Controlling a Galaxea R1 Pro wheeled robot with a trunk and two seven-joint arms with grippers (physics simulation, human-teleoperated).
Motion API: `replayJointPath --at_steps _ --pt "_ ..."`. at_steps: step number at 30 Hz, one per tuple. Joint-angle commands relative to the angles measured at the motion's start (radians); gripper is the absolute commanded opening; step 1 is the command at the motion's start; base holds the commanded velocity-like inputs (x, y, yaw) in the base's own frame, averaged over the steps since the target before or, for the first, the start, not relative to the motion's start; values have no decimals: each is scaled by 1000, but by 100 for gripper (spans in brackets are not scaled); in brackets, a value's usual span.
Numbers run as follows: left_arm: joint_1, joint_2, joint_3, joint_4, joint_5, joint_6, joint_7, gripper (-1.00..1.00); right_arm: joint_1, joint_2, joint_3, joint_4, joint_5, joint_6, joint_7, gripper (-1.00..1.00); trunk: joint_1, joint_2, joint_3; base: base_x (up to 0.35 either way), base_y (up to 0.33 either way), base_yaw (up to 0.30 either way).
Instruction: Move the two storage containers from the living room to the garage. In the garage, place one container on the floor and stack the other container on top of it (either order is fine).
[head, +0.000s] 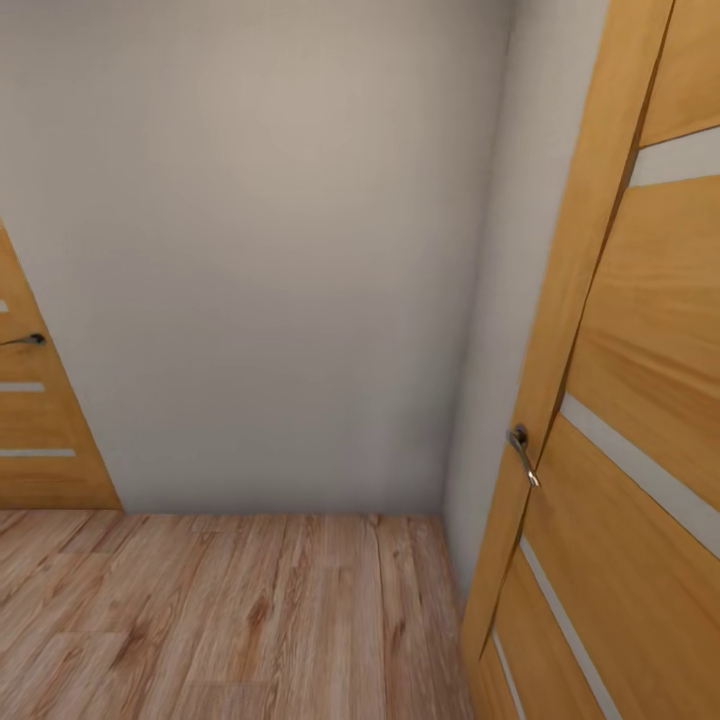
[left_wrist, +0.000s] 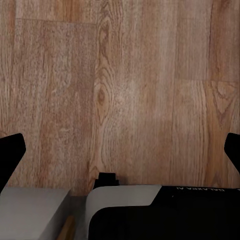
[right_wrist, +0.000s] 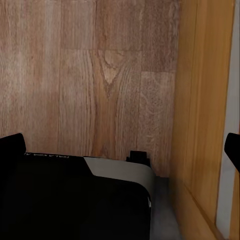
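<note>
While the head view looks into a corner, a pale grey wall (head: 250, 250) meets a light wood plank floor (head: 230, 610) with nothing standing on the boards beneath it. Past that wall's right end, a wood-panelled door (head: 630, 400) with pale inset strips stands shut in the side wall, its metal lever handle (head: 522, 452) on the edge nearest the wall. At the wall's left end a second wooden door (head: 40, 420) of the same make is cut off by the frame edge, with a dark handle (head: 28, 340) just visible.

Each wrist camera looks straight down on plank flooring. From the left wrist, the left gripper (left_wrist: 120, 150) shows as two dark fingertips (left_wrist: 11, 150) at opposite edges of the frame, spread wide with bare floor between them and nothing held. Below them lies part of the robot's own body (left_wrist: 150, 215), black and white, with lettering too small and reversed to read.

From the right wrist, the right gripper (right_wrist: 120, 150) is likewise spread wide and empty, one finger (right_wrist: 12, 145) dark at the frame edge. Beside the robot's black base (right_wrist: 75, 200) rises the face of the wood-panelled door, just beside the base; whether they touch cannot be told.
</note>
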Motion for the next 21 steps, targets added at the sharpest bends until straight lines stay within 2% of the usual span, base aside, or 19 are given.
replayJointPath --at_steps 1,6,21 --pt "-2 0 1 5 5 -7 -5 100 -2 0 8 5 -8 -8 4 100 2 0 -1 277 0 0" --pt "-2 0 1 5 5 -8 -5 100 -2 0 8 4 -8 -8 4 100 2 0 -1 115 0 0" --pt "-2 0 2 5 5 -7 -5 100 -2 0 8 5 -8 -8 4 100 2 0 -1 12 0 0"
